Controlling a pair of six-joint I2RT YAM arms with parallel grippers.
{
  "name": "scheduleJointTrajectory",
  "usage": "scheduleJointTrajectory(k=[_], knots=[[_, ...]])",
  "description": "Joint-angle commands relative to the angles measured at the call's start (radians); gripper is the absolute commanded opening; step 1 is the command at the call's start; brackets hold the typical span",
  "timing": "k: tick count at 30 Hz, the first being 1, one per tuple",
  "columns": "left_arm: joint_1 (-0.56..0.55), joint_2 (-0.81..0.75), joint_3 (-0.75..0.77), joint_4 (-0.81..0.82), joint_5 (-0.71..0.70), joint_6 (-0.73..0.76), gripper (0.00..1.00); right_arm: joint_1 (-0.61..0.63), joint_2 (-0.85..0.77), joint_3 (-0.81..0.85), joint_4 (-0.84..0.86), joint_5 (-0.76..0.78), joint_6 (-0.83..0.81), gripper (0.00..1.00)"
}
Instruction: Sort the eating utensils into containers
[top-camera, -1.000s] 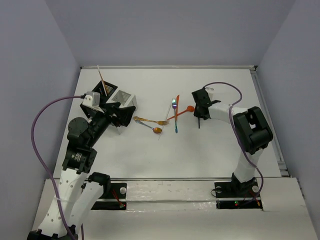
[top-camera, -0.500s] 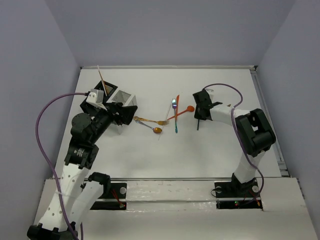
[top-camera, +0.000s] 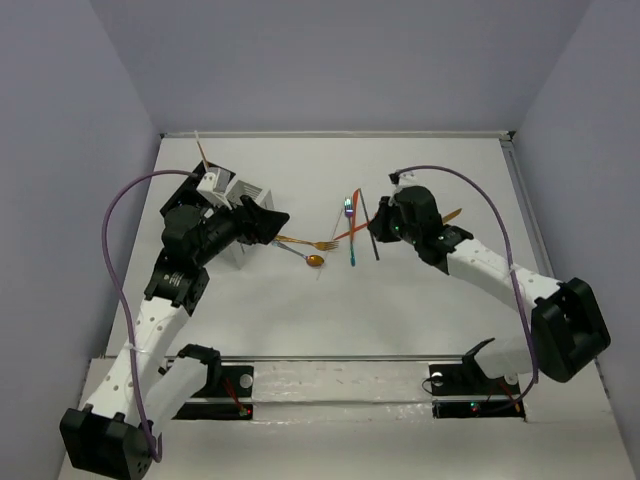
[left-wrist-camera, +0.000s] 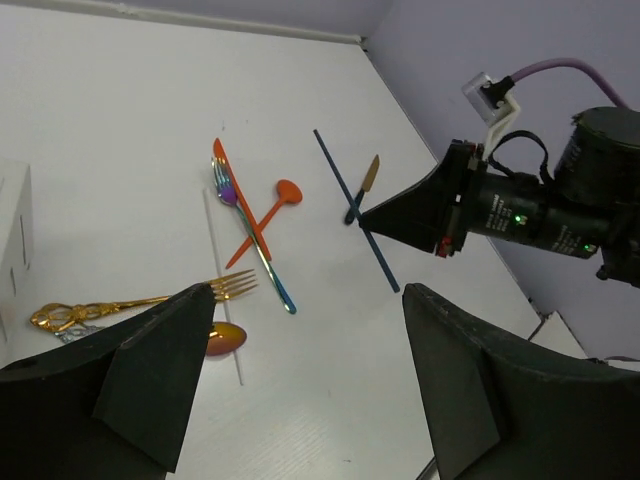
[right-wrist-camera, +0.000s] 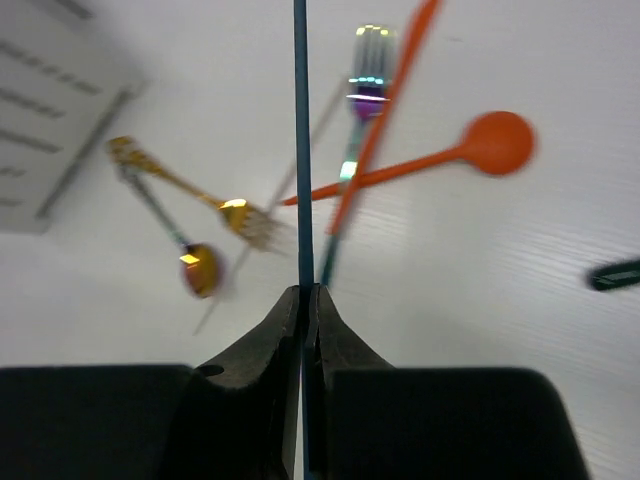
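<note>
Right gripper (right-wrist-camera: 303, 292) clamped on a dark blue stick (right-wrist-camera: 300, 140), which juts out past the orange spoon (right-wrist-camera: 495, 143) and gold fork (left-wrist-camera: 150, 300). Both lie on the surface (top-camera: 420, 310) between the arms. Left gripper (top-camera: 272, 222) jaws wide apart, holding nothing, just beside the white caddy (top-camera: 247, 190).

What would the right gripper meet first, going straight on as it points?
Probably the rainbow fork, just ahead of the right gripper, which clamps a blue stick; height unclear.

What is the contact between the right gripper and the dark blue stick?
Touching. The right wrist view shows the right gripper closed on the dark blue stick, no gap either side.
</note>
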Motion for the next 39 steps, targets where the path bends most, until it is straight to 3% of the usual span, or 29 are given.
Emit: scheduleJointTrajectory(k=[1, 4, 8, 22, 29, 31, 32, 35, 37, 39], knots=[[-0.005, 0.045, -0.005, 0.069, 0.085, -0.022, 0.87, 0.162, -0.051, 0.005, 0.198, -0.198, 0.016, 0.07], [-0.005, 0.072, -0.010, 0.075, 0.102, -0.032, 0.86, 0.236, -0.052, 0.023, 0.295, -0.239, 0.036, 0.07], [-0.005, 0.101, -0.007, 0.061, 0.091, -0.030, 0.77, 0.279, -0.040, 0.036, 0.371, -0.269, 0.061, 0.07], [-0.005, 0.141, -0.011, 0.078, 0.079, -0.055, 0.71, 0.416, 0.092, 0.154, 0.421, -0.270, 0.062, 0.07], [-0.005, 0.151, -0.011, 0.081, 0.096, -0.050, 0.46, 0.436, 0.106, 0.171, 0.435, -0.253, 0.050, 0.07], [-0.005, 0.152, -0.010, 0.081, 0.094, -0.047, 0.32, 0.436, 0.107, 0.168, 0.438, -0.252, 0.053, 0.07], [-0.005, 0.151, -0.010, 0.081, 0.088, -0.047, 0.19, 0.436, 0.104, 0.162, 0.447, -0.247, 0.056, 0.07], [-0.005, 0.147, -0.008, 0.073, 0.071, -0.044, 0.06, 0.436, 0.104, 0.157, 0.447, -0.237, 0.062, 0.07], [-0.005, 0.146, -0.008, 0.072, 0.062, -0.042, 0.06, 0.436, 0.104, 0.157, 0.447, -0.241, 0.070, 0.12], [-0.005, 0.143, -0.007, 0.075, 0.051, -0.041, 0.06, 0.436, 0.097, 0.151, 0.451, -0.246, 0.076, 0.26]])
